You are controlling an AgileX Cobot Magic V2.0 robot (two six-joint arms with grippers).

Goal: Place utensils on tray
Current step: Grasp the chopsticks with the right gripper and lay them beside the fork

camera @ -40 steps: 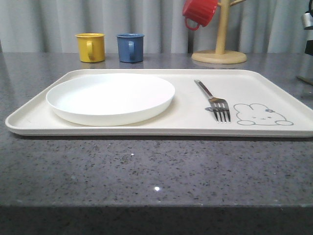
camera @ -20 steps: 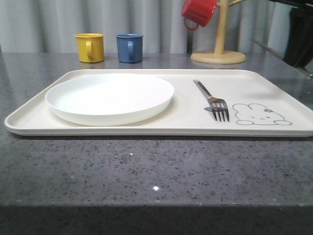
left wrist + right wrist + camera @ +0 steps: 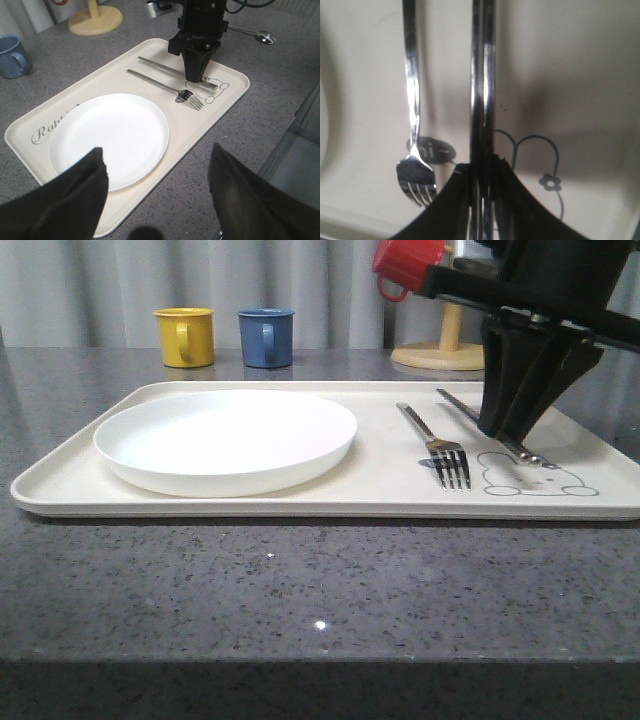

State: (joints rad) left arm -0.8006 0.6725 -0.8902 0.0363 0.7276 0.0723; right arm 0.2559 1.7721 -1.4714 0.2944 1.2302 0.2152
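Note:
The cream tray (image 3: pixel 300 502) holds the white plate (image 3: pixel 225 435) on its left half and the steel fork (image 3: pixel 440 445) right of the middle. My right gripper (image 3: pixel 500 430) is down over the rabbit drawing, shut on the pair of chopsticks (image 3: pixel 465 408). They run along the tray just right of the fork, at or just above its surface. In the right wrist view the chopsticks (image 3: pixel 483 90) pass between the closed fingertips (image 3: pixel 512 200), parallel to the fork (image 3: pixel 411 100). The left gripper (image 3: pixel 157 160) hangs open above the tray's near corner (image 3: pixel 115 220). A spoon (image 3: pixel 255 34) lies on the counter beyond the tray.
A yellow mug (image 3: pixel 185 336) and a blue mug (image 3: pixel 266 337) stand behind the tray. A red mug (image 3: pixel 405 265) hangs on a wooden stand (image 3: pixel 445 355) at the back right. Grey speckled counter surrounds the tray.
The right arm has come in from the right and moved over the rabbit drawing, bringing the chopsticks beside the fork. Plate and fork have not moved.

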